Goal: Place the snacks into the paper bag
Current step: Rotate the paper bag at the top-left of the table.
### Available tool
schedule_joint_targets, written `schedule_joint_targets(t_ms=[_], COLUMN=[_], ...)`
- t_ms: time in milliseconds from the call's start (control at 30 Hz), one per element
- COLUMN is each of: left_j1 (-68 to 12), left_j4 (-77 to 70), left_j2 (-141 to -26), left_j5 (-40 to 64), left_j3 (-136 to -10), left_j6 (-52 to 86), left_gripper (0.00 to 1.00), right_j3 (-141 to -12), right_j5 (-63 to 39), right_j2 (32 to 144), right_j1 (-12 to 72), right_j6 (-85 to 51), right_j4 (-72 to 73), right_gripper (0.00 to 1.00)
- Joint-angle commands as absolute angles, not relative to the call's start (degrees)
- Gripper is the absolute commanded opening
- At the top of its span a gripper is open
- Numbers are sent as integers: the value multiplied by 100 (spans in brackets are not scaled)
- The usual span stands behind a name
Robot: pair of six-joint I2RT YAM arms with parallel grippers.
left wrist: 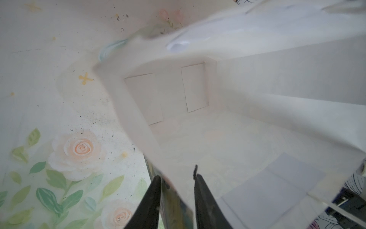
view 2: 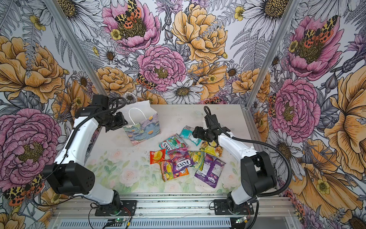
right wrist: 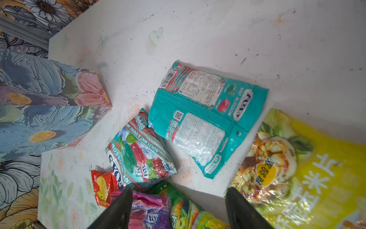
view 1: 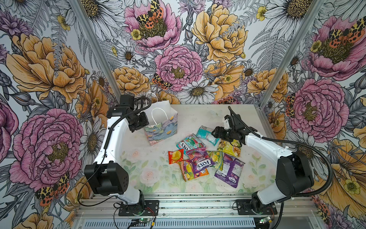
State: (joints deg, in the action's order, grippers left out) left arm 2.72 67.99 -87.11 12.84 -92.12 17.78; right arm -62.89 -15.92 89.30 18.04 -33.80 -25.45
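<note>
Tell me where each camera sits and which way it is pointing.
Top views: high at the front, looking down and back at table, paper bag, snacks; left arm, right arm show.
Left wrist: on the left arm, looking into the bag; jaws astride its wall.
Right wrist: on the right arm, looking down at snacks; open jaws.
All share the bag.

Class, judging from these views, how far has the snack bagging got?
Done: nothing; the paper bag is empty inside. In hand: left end effector straddles the bag's wall, right end effector hovers open over the snacks. Left: all eight packets.
</note>
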Motion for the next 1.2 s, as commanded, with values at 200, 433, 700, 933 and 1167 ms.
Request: schedule_joint_targets(t_ms=[200, 433, 700, 933, 1167], left_j1=[829, 1176, 1292, 1196, 1152], left_j4=[6719, 6728, 6764, 6783, 6807], left_j2=[-8387, -9112, -10116, -10903, -11362], left_j5=[1763, 1984, 2325, 2079, 1998], left_j3=[-9729, -11061, -12055, -12568, -12909], left_j6=[1700, 958, 177, -245, -421], left_gripper=[75, 82, 85, 85, 86], right_j3=[-6787, -6556, -6157, -6065, -5969], right_j5=[-1881, -1813, -1642, -1644, -1623], right_j2=[9129, 8769, 8274, 8174, 8169], right_j1=[1918, 1971, 2005, 2036, 2061], right_j6=[-3321, -3570, -3919, -4089, -4165], right_j4=[-2391, -2399, -2400, -2410, -2409], right_gripper=[76, 75, 75, 75, 74])
